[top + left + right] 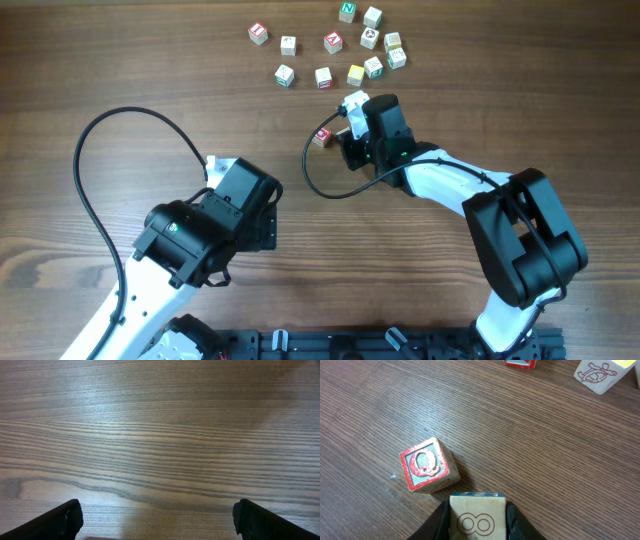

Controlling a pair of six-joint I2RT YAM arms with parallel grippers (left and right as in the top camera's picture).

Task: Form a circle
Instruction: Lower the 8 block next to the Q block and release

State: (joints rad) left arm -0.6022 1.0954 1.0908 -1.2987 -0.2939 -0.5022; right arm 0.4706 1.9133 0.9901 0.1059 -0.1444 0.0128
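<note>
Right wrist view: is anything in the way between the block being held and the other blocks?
Nothing visible does. Between the held block in the right gripper and the blocks at the top right lies only bare table. The Q block sits off to the left, outside that path.

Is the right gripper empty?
No, the right gripper is shut on a block with a red double-ring mark on its face.

Overhead straight down on whole table [100, 60], wrist views low, close, right wrist sharing Q cube [426, 466].
</note>
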